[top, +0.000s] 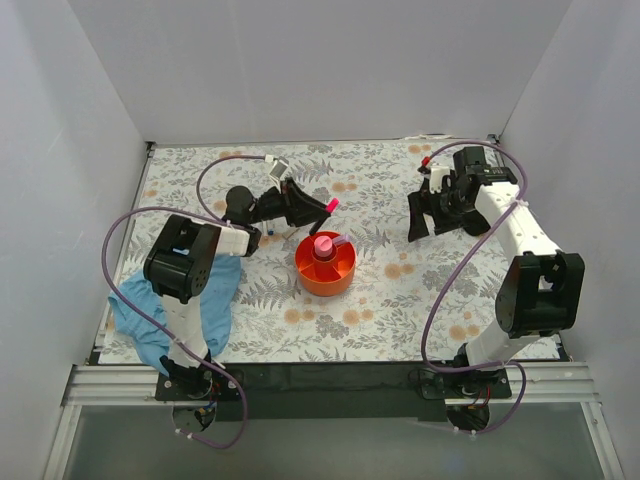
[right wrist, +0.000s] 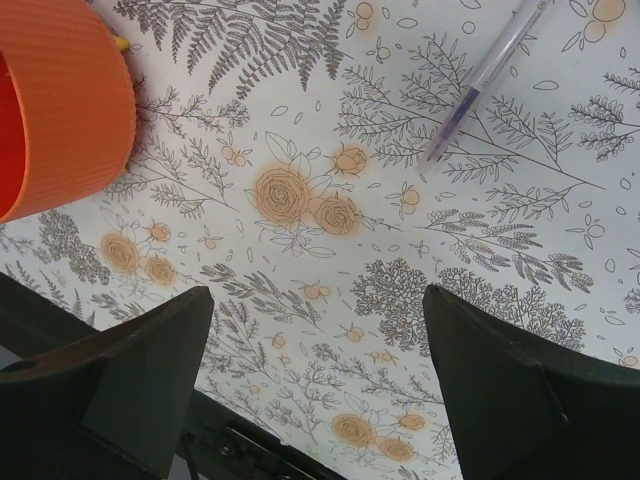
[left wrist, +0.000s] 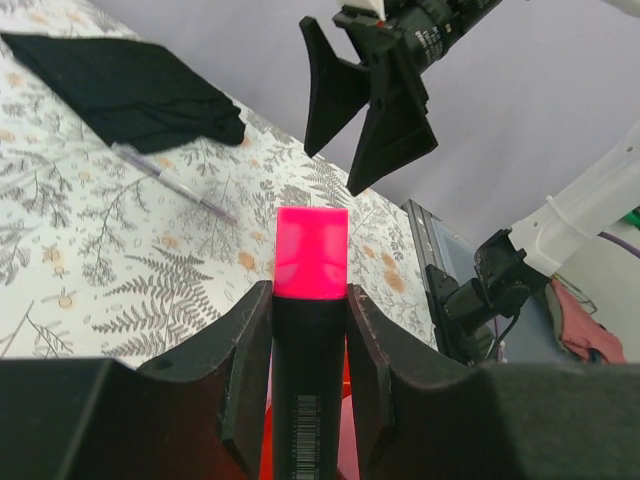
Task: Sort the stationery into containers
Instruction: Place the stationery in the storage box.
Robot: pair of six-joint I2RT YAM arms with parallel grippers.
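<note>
Top external view: left hand (top: 303, 207) clenched on the highlighter (top: 328, 206), its long axis slanting toward upper right. The orange organizer (top: 305, 275) sits just below it, mid-frame. Right hand (top: 425, 215) is spread wide and empty, farther off.

The top camera hangs high over the near side and looks down on the whole tabletop (top: 400, 300). The left wrist camera sits low behind the left tool (left wrist: 310, 300) and faces right, toward the right tool (left wrist: 332, 165). The right wrist camera looks down from close by. It shares the orange organizer (right wrist: 70, 110) with the top view and the pen (right wrist: 480, 85) with the left wrist view.
</note>
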